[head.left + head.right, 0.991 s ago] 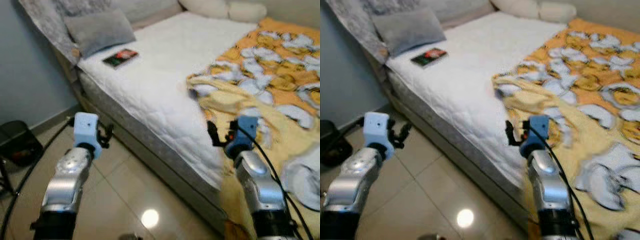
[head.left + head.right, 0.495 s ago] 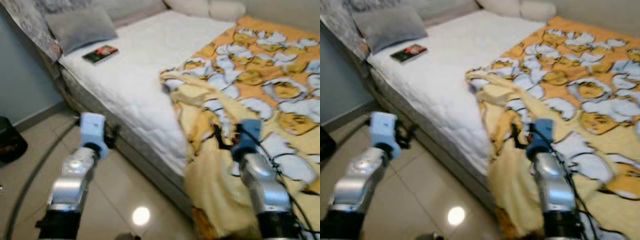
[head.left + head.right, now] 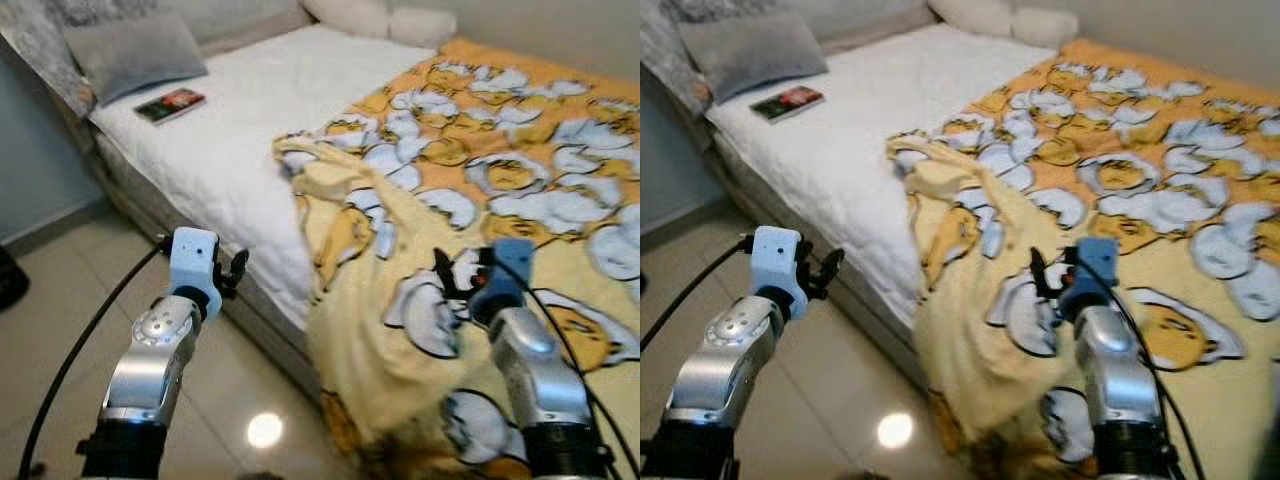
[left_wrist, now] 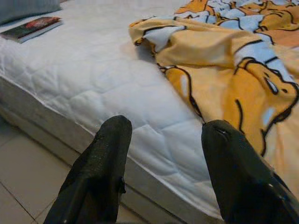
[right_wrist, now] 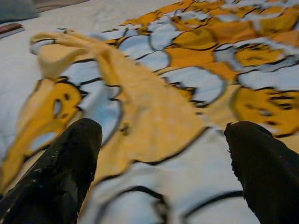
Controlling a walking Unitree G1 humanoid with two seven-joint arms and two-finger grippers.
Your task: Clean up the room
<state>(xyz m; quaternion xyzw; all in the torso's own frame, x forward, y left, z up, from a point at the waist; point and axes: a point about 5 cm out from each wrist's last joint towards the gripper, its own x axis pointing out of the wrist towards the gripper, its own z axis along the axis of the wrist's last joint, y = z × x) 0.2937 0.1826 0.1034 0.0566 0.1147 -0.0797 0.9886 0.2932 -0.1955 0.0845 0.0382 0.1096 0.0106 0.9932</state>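
The bed (image 3: pixel 250 130) takes up most of the room in front of the robot, its white quilted mattress bare on the side ahead of the left gripper (image 4: pixel 161 154). Spread over the rest of it is a yellow-and-orange blanket (image 3: pixel 480 180) printed with white and blue cartoon shapes. One rumpled edge of it is folded back on the mattress, just ahead and to the right of the left gripper, and a big fold spills over the side of the bed toward the floor between the two arms.

The right gripper (image 5: pixel 163 154) hangs right over the blanket — its two black fingers stand wide apart with nothing between them, the patterned cloth close beneath and ahead. The left gripper is held out over the tiled floor (image 3: pixel 60 290) beside the mattress edge, near it but not touching, and its fingers are likewise spread with nothing held.

Far beyond the left gripper, at the head of the bed, lies a grey pillow (image 3: pixel 130 50). Two pale pillows (image 3: pixel 380 18) sit at the far end, well beyond the right gripper. A small book (image 3: pixel 170 104) with a dark red cover rests flat on the bare mattress just in front of the grey pillow — well apart from both grippers.
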